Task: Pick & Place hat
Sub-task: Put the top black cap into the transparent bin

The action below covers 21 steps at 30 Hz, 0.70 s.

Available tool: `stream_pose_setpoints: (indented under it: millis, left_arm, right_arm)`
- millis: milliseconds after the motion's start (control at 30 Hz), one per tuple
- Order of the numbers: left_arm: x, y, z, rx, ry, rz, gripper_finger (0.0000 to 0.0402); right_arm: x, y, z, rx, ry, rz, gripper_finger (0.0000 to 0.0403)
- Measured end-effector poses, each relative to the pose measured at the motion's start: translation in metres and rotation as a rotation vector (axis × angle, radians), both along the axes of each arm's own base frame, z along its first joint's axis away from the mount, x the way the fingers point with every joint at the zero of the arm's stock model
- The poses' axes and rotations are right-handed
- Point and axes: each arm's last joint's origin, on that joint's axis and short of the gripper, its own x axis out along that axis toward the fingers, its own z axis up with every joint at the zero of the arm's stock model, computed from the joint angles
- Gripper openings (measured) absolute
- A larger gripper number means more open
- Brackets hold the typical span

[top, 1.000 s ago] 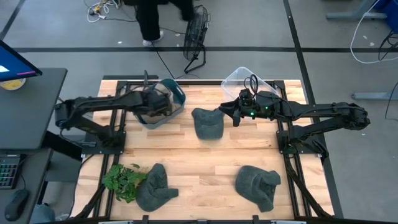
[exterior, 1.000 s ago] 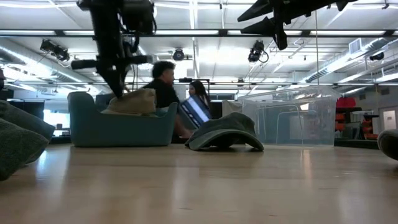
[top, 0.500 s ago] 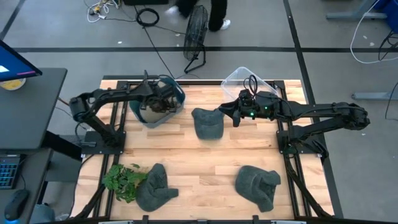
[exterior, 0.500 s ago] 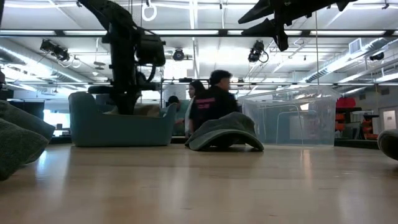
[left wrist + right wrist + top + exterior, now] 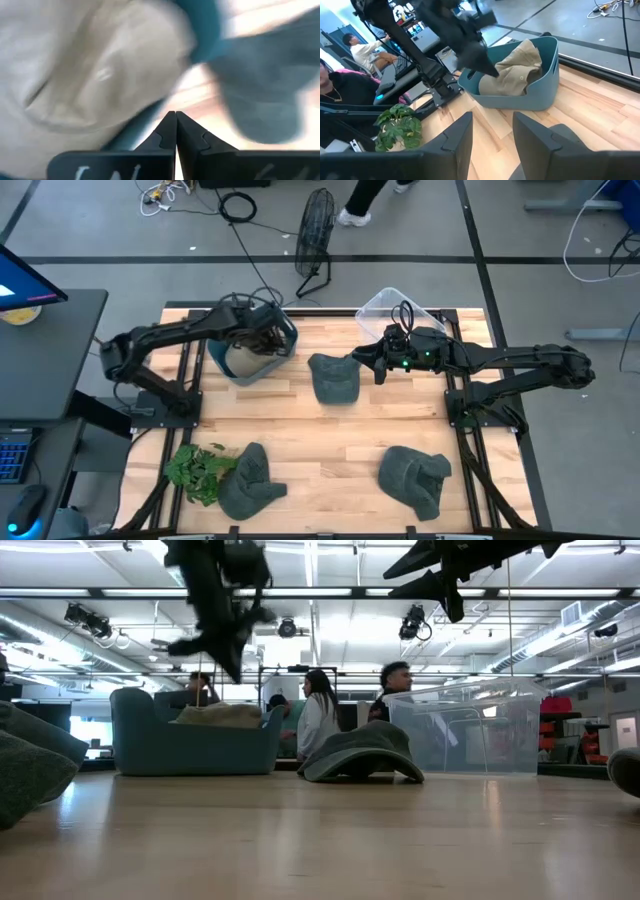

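Left gripper [image 5: 272,338]: you had it raised above the near rim of the teal bin [image 5: 284,330], fingers pressed together on nothing, as your left wrist view showed with the two dark fingertips [image 5: 175,131] meeting in a point. Directly beneath and behind it, the tan hat [image 5: 240,360] lay inside the bin, apart from the gripper. Half a second before, you had the gripper down in the bin at the hat; a second before, its tip was at the top of the hat in the bin. It had since lifted clear.

Right gripper [image 5: 358,358]: you held it aloft just beside the grey-green cap [image 5: 334,377] at mid-table, fingers spread, unchanged from the earlier frames. Behind it stood the clear plastic box [image 5: 385,304].

Materials:
- tan hat: soft cloth, crumpled, crown showing above the bin wall in the low view [image 5: 218,714].
- teal bin: smooth moulded plastic, rounded corners, open top.
- grey-green cap: soft fabric, domed, brim flat on the wood.
- two further dark caps [image 5: 250,480] [image 5: 415,476]: limp fabric, at the table's near edge, well apart from both grippers.
- leafy green sprig [image 5: 195,469]: touching the left-hand dark cap.
- table [image 5: 320,435]: pale wooden planks.
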Motion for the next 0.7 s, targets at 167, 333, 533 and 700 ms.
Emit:
stream_pose_setpoints:
  millis: [167,333,533,700]
  left_arm:
    - [0.011,-0.021,0.04,0.093,-0.111,-0.144,0.0006]
    - [0.019,-0.042,0.056,0.134,-0.146,-0.262,0.0038]
    - [0.024,-0.063,0.058,0.132,-0.156,-0.339,0.0104]
    - [0.028,-0.074,0.059,0.139,-0.18,-0.372,0.0139]
  right_arm:
    - [0.0,0.001,0.0,-0.029,0.008,0.038,0.0144]
    - [0.0,0.003,0.0,-0.013,0.008,0.111,0.0144]
    - [0.0,0.007,-0.002,0.025,0.019,0.152,0.0144]
    - [0.0,0.012,-0.007,0.034,0.072,0.165,0.0144]
